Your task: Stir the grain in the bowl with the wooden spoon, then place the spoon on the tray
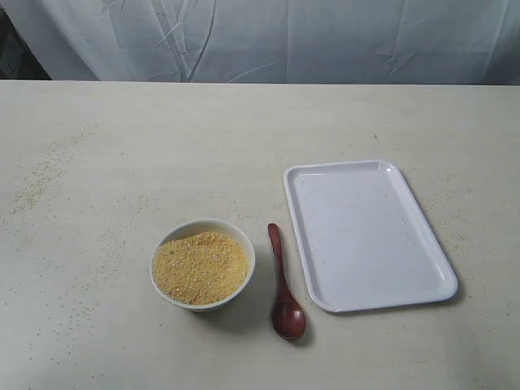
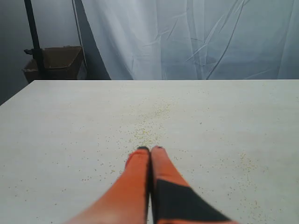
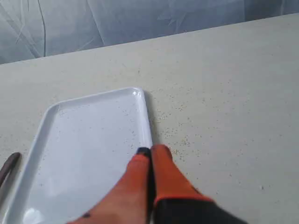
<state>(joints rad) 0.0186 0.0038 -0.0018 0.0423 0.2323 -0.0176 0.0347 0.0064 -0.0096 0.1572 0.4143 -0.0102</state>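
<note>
A small white bowl (image 1: 166,249) full of yellow-orange grain (image 1: 200,266) stands near the front of the table. Just to its right lies the dark reddish-brown wooden spoon (image 1: 281,285), head toward the front edge. Right of the spoon sits the flat white tray (image 1: 366,233), bare but for a few specks. Neither gripper shows in the exterior view. My left gripper (image 2: 150,150) is shut with nothing in it, over bare table. My right gripper (image 3: 150,150) is shut and empty above one long rim of the tray (image 3: 84,154); the tip of the spoon's handle (image 3: 8,167) shows beyond the tray's opposite rim.
Loose grains are scattered on the table (image 1: 97,162), thickest at the far left (image 1: 36,183). A pale cloth backdrop (image 1: 268,36) hangs behind the table. A cardboard box (image 2: 58,63) and a dark stand pole (image 2: 33,39) sit off the table's far corner in the left wrist view.
</note>
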